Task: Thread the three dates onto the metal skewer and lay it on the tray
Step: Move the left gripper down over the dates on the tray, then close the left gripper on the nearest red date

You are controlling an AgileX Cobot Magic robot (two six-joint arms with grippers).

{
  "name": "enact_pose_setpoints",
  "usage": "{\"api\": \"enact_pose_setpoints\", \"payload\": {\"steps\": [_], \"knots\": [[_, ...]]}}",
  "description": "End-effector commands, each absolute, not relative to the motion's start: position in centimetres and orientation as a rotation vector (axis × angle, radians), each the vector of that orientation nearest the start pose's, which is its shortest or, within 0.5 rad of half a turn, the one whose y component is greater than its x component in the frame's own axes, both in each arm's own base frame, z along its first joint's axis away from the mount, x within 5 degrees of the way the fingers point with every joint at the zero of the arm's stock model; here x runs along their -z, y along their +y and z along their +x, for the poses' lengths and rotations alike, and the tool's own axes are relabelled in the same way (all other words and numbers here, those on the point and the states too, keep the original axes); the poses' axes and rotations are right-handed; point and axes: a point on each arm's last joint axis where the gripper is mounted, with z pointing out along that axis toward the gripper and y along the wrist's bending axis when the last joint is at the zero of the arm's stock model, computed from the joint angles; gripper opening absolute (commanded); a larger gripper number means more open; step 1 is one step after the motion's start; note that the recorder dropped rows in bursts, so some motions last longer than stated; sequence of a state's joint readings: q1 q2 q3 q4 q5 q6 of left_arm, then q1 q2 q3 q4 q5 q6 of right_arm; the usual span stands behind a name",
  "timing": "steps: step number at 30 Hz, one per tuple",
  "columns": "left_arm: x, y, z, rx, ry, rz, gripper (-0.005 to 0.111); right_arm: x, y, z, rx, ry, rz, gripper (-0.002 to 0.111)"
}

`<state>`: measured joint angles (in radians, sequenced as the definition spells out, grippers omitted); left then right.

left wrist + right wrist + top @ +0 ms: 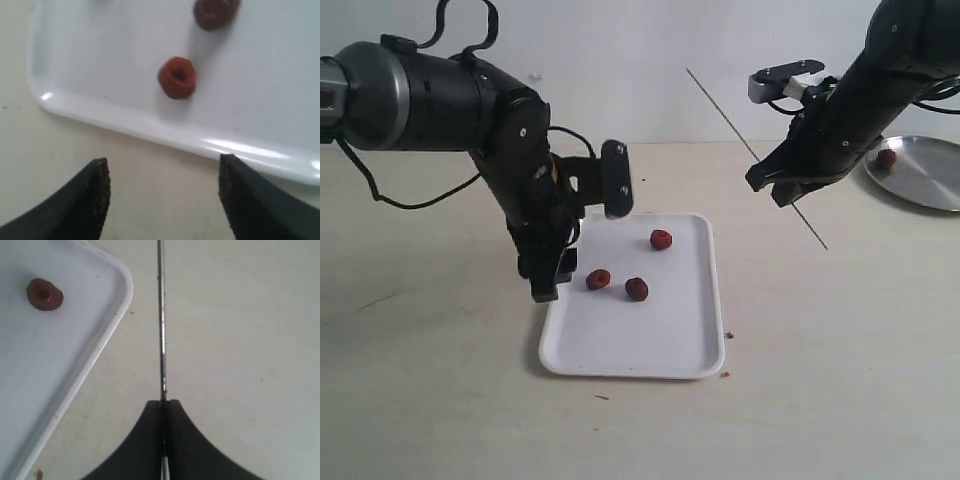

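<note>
Right hand (165, 405) around the metal skewer (161, 315)

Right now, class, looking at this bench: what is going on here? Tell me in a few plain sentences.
The right gripper is shut on the metal skewer, holding it slanted in the air beside the tray. The three dates lie loose on the tray, none threaded yet. The left gripper hangs open at the tray's edge, near one date. A fourth date sits on a steel plate apart.
</note>
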<state>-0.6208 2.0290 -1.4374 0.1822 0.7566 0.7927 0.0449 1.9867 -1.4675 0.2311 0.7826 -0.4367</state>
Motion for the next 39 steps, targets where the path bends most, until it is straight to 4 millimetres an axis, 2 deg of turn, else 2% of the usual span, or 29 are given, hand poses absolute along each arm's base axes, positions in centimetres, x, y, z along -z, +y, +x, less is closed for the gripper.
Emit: {"api": "enact_pose_setpoints", "payload": {"steps": [1, 4, 9, 15, 19, 23, 30, 31, 35, 39], "knots": [[-16.6, -23.5, 34.2, -0.26, 1.902, 2.196, 0.062, -20.1, 3.4, 41.8, -0.156, 2.693, -0.493, 0.0], [-16.7, -23.7, 34.5, -0.277, 1.848, 2.194, 0.065, -20.1, 3.4, 41.8, -0.156, 2.693, -0.493, 0.0], [-16.2, -24.4, 35.2, -0.295, 1.704, 2.206, 0.084, -20.1, 3.4, 41.8, -0.159, 2.694, -0.489, 0.0], [-14.5, -24.8, 35.4, -0.282, 1.671, 2.241, 0.083, -20.1, 3.4, 41.8, -0.159, 2.693, -0.491, 0.0], [-13.5, -25.0, 35.7, -0.302, 1.564, 2.315, 0.083, -20.1, 3.4, 41.8, -0.159, 2.693, -0.491, 0.0], [-13.1, -25.5, 36.1, -0.324, 1.483, 2.3, 0.083, -20.1, 3.4, 41.8, -0.157, 2.691, -0.493, 0.0], [-12.6, -25.7, 36.4, -0.328, 1.462, 2.291, 0.083, -20.2, 3.4, 41.9, -0.154, 2.682, -0.49, 0.0], [-12.6, -25.7, 36.4, -0.332, 1.447, 2.297, 0.083, -20.2, 3.4, 41.9, -0.154, 2.682, -0.49, 0.0], [-12.7, -25.8, 36.5, -0.338, 1.423, 2.287, 0.062, -20.2, 3.4, 41.9, -0.154, 2.682, -0.49, 0.0], [-12.6, -25.9, 36.4, -0.337, 1.418, 2.301, 0.06, -20.2, 3.4, 41.9, -0.154, 2.682, -0.49, 0.0]]}}
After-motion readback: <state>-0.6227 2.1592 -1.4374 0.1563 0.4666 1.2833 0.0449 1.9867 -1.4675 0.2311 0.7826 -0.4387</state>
